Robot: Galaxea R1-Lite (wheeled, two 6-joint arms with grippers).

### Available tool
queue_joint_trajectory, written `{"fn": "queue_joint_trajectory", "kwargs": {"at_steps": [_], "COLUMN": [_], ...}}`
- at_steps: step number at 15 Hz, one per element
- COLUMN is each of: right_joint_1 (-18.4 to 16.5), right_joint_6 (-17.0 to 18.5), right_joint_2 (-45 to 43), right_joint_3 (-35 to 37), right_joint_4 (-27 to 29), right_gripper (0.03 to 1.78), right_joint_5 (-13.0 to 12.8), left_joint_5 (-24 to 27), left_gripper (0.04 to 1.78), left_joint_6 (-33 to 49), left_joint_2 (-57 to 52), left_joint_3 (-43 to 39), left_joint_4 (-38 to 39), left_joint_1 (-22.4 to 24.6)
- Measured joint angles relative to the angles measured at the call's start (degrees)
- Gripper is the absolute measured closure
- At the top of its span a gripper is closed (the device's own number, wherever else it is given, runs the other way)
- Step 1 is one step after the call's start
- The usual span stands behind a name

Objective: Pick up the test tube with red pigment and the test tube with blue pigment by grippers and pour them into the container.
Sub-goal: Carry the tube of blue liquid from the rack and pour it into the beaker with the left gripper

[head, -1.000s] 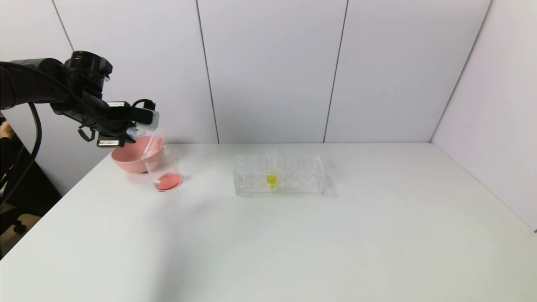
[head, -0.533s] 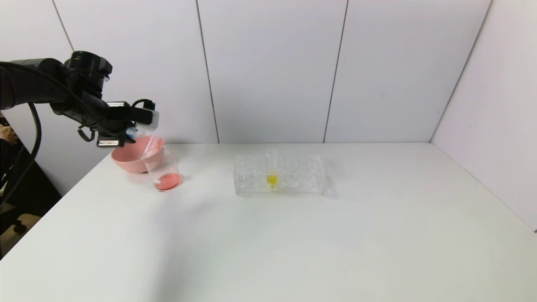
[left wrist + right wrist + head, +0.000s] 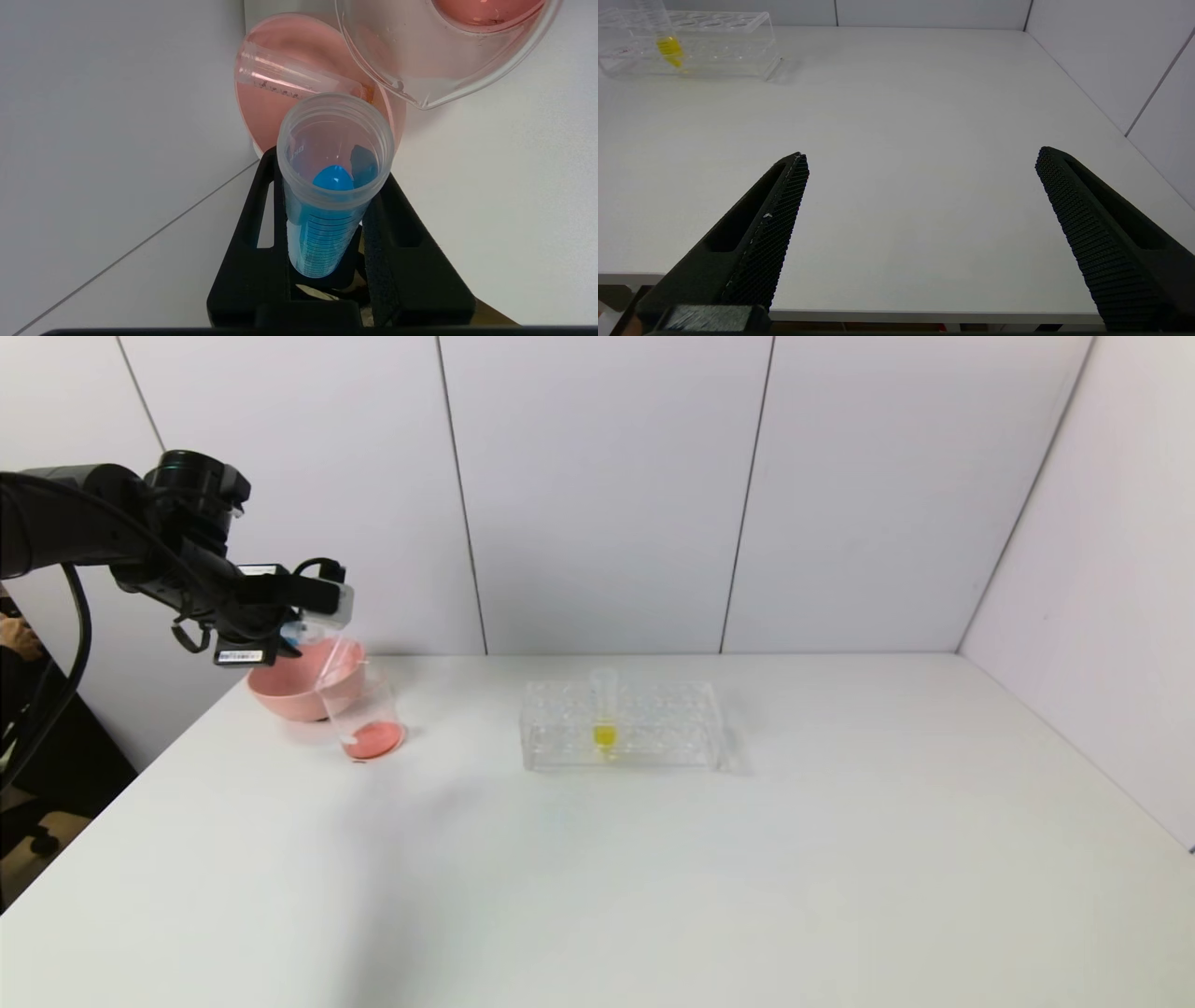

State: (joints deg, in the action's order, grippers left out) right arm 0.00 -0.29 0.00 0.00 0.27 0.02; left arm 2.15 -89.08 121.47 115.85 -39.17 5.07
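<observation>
My left gripper (image 3: 301, 623) hangs at the table's far left, above the container (image 3: 362, 709), and is shut on the test tube with blue pigment (image 3: 293, 633). In the left wrist view the tube (image 3: 327, 224) sits between the black fingers (image 3: 254, 205), its open mouth facing the container (image 3: 420, 60), with the blue pigment pooled deep inside. The container holds red liquid (image 3: 376, 739) at its bottom. The test tube with red pigment (image 3: 289, 79) lies in the pink bowl (image 3: 275, 116), clear along its length. My right gripper (image 3: 922, 156) is open, low over the table's near right edge.
The pink bowl (image 3: 280, 695) stands just behind the container by the table's left edge. A clear tube rack (image 3: 653, 723) at the middle back holds one yellow-tipped tube (image 3: 604, 733). White walls close in the back and right.
</observation>
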Motion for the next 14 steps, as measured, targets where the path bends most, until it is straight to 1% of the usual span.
{"fn": "queue_joint_trajectory", "kwargs": {"at_steps": [3,14], "right_joint_1": [0.0,0.0], "right_joint_6": [0.0,0.0], "right_joint_2": [0.0,0.0], "right_joint_3": [0.0,0.0], "right_joint_4": [0.0,0.0], "right_gripper": [0.04,0.04], "right_joint_5": [0.0,0.0], "left_joint_5": [-0.7,-1.5], "left_gripper": [1.36,1.36], "left_joint_6": [4.7,5.1], "left_joint_2": [-0.5,-1.0], "left_joint_3": [0.0,0.1], "left_joint_4": [-4.4,-4.3], "left_joint_1": [-0.1,-0.9]}}
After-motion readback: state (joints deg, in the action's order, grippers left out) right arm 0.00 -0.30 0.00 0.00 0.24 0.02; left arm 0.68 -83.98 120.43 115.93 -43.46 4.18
